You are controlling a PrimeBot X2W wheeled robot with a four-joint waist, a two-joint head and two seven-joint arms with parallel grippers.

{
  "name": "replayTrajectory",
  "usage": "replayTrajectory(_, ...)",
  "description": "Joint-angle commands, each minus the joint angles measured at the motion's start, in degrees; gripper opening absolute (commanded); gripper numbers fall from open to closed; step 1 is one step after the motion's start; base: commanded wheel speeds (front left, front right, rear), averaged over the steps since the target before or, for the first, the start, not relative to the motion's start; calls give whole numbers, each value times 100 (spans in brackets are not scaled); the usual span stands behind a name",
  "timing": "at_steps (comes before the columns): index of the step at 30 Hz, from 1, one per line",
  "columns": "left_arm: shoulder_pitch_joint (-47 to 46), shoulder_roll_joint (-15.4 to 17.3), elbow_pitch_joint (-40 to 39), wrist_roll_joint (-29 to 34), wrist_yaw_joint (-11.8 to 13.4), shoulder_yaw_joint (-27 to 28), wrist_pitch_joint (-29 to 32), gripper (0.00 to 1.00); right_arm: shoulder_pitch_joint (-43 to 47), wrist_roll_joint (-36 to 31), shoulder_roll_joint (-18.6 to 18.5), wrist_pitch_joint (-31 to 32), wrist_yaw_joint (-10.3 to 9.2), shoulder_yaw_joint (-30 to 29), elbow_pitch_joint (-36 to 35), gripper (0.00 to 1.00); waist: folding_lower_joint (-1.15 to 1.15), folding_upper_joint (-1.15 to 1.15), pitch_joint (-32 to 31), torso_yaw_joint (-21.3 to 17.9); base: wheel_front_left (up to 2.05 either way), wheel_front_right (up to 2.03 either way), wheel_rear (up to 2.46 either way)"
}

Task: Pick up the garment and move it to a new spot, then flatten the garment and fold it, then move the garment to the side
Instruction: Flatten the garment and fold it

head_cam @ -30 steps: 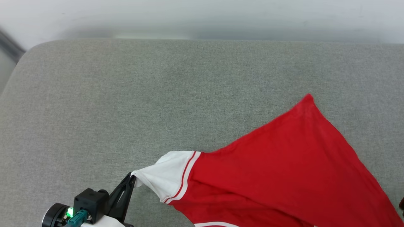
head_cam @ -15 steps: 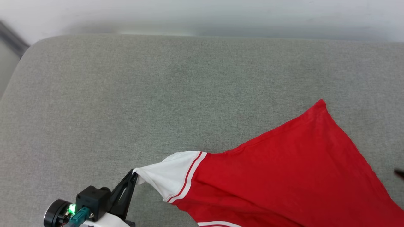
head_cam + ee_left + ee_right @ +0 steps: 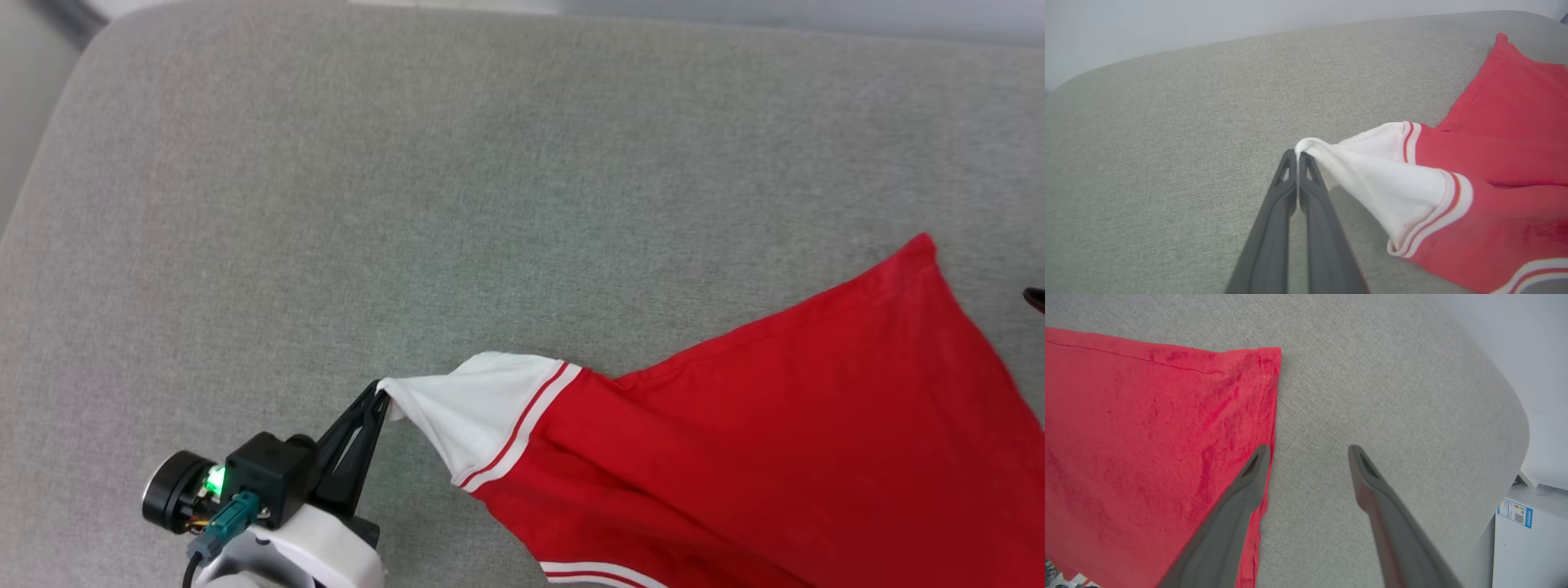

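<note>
Red shirt (image 3: 775, 425) lying on grey cushion (image 3: 408, 204), at right and lower part of head view. Its white sleeve (image 3: 1372, 171) drawn out to a point; tip clamped in left gripper (image 3: 380, 394), fingers pressed together. Red-and-white striped trim at sleeve seam. Over by hem corner, right gripper (image 3: 1308, 451) with fingers wide apart, holding nothing. One finger overlaps shirt edge; contact unclear.

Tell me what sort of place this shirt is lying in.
Probably an indoor room, perhaps a lab: the garment lies on a grey upholstered cushion with rounded corners, a plain pale wall behind, a white labelled unit beside it.
</note>
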Motion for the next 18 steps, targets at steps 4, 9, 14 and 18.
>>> replayTrajectory(4, -317, -176, 59, 145, -97, -19, -37, 0, -1049, -424, 678, 416, -2, 613, 755, 100, -1, 0, 502, 299, 0, 0, 0)
replayTrajectory(9, -460, -302, 113, 212, -128, -10, -60, 0, -1427, -639, 1101, 320, -2, 1055, 1416, 100, -1, 0, 757, 426, 0, 0, 0)
replayTrajectory(14, -494, -379, 199, 220, -154, 7, -89, 0, -1159, -579, 1267, 212, 1, 1740, 1897, 100, -1, 0, 846, 473, 0, 0, 0)
replayTrajectory(18, -439, -409, 294, 179, -176, 34, -102, 0, -1142, -440, 1259, -112, 7, 2039, 1999, 0, -1, 0, 757, 415, 0, 0, 0)
